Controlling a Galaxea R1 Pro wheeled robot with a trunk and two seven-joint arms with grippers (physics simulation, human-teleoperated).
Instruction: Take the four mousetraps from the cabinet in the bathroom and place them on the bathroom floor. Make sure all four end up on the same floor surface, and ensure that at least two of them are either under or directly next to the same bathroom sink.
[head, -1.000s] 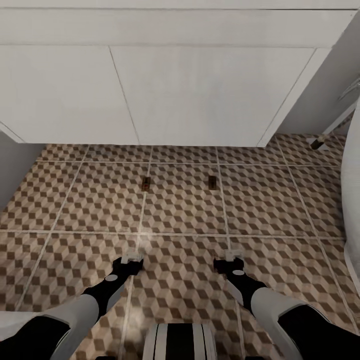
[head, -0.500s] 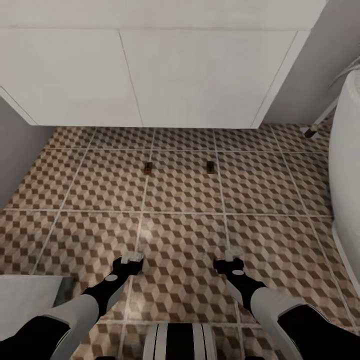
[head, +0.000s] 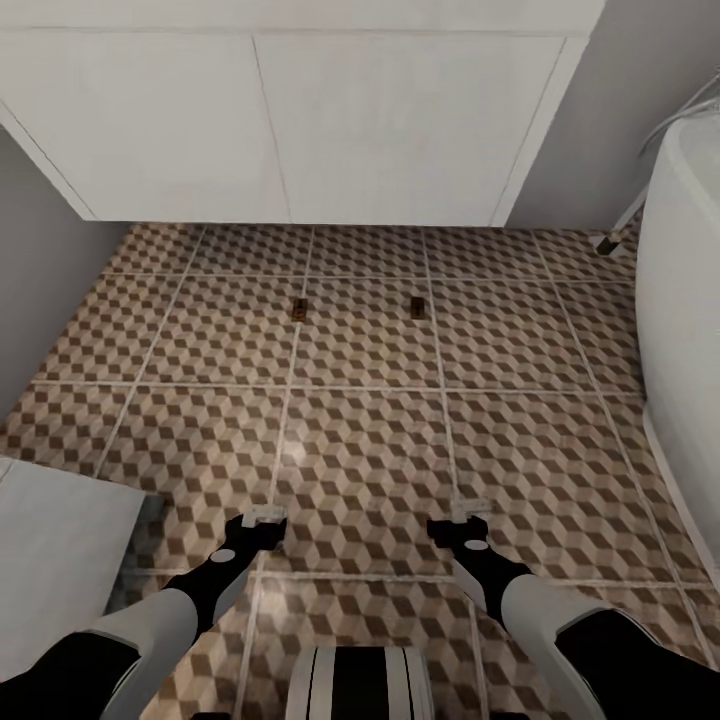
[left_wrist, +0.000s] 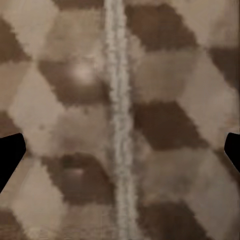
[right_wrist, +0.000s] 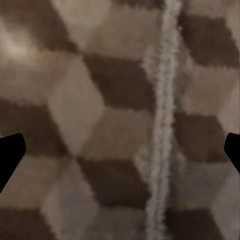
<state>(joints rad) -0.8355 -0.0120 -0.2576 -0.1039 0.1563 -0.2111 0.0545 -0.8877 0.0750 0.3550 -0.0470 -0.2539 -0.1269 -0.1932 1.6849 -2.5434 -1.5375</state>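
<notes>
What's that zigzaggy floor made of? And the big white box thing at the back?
The floor looks like glazed tile: big squares with pale grout lines, a printed brown and beige cube pattern, and a soft shine. The white vanity looks like smooth painted board with a matte finish and thin door seams, though it could be laminate.

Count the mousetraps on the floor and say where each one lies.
2: left mousetrap and right mousetrap lie apart on the tiles before the white vanity. Others may be out of view.
</notes>
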